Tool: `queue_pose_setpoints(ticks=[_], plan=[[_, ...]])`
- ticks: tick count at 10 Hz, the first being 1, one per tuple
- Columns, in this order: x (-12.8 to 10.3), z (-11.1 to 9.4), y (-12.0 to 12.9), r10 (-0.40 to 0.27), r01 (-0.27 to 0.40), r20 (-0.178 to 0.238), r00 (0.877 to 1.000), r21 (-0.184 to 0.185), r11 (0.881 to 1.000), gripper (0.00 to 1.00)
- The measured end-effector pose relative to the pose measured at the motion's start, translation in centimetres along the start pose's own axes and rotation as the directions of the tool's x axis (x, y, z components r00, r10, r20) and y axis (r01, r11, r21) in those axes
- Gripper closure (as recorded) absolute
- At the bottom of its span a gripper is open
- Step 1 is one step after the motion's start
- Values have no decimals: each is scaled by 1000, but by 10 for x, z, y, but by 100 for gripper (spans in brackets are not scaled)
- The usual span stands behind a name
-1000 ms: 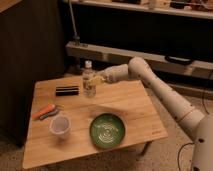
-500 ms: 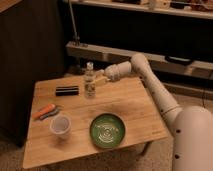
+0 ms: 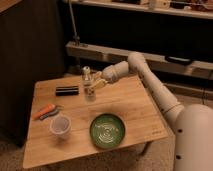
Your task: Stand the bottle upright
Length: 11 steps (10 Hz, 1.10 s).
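camera view: the gripper [image 3: 95, 84] is pinched on the small slim whitish plastic bottle [image 3: 88, 81], upright at the wooden table [image 3: 75, 145]'s back; next, probably set down, release.

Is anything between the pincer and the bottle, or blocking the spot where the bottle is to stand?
Nothing visible does. The pincer is shut on the bottle, which is upright near the back of the table. The black bar lies apart to one side, and the green bowl and cup sit nearer the front edge.
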Motion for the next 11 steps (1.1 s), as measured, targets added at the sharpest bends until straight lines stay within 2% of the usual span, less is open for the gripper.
queue_pose_setpoints(ticks=[1, 3, 6, 8, 9, 10, 11], plan=[[1, 4, 3, -11, 12, -18, 1000, 3, 1000, 100], [5, 9, 9, -32, 34, -51, 998, 38, 999, 100], [18, 11, 14, -24, 30, -57, 998, 105, 994, 100], [24, 16, 15, -20, 27, -53, 998, 124, 992, 100], [27, 15, 15, -10, 15, -37, 999, 125, 992, 100], [37, 13, 17, 11, -13, 18, 1000, 124, 992, 100], [50, 8, 18, 32, -38, 55, 998, 125, 991, 100]])
